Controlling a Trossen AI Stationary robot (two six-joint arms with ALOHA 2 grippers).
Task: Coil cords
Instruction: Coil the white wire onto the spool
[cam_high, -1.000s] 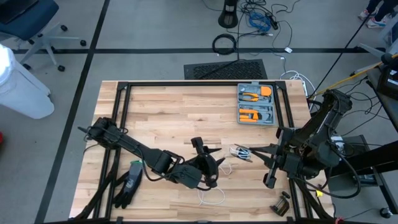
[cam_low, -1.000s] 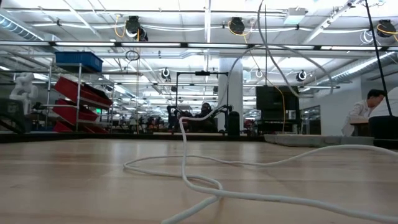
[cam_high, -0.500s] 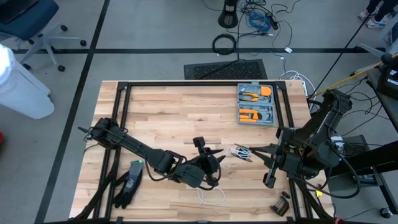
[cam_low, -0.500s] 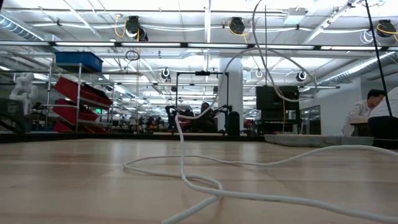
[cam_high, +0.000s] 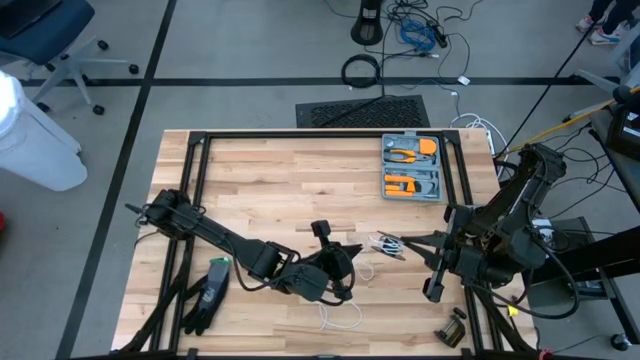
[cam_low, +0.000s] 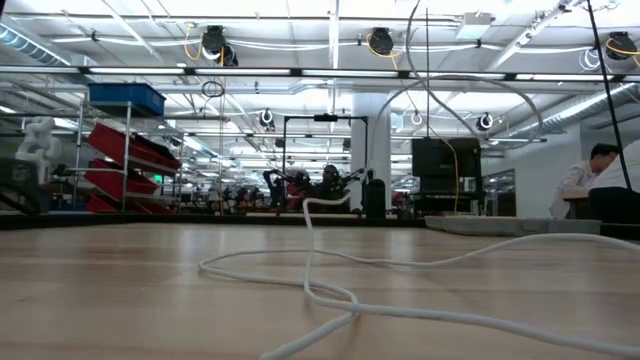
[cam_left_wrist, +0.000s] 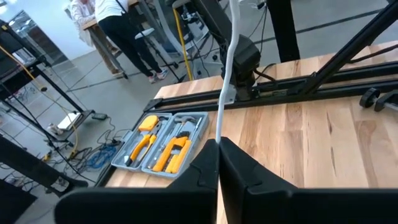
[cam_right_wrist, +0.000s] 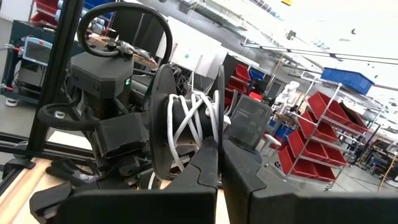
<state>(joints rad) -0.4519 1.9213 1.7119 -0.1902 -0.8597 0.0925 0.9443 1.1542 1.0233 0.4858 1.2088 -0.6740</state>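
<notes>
- Lower centre of the high view: the left gripper (cam_high: 345, 258) sits high over the table (cam_high: 260, 180), its fingers pinched tight on the white cord (cam_left_wrist: 225, 87). In the left wrist view the strand runs straight out from between the closed fingertips.
- Just below it in the high view, a loose loop of the same cord (cam_high: 340, 316) lies on the wood. The low view shows slack strands curling across the foreground, so a good length is not yet wound.
- Centre right of the high view: the right gripper (cam_high: 398, 243) is clamped on a small dark spool (cam_right_wrist: 186, 127). The right wrist view shows several white turns already on it.
- Upper right of the table: a grey tool case (cam_high: 413, 167) with orange-handled pliers, well apart from the work.
- Judgement: the coiling looks partly done; the slack on the table remains to be wound.
</notes>
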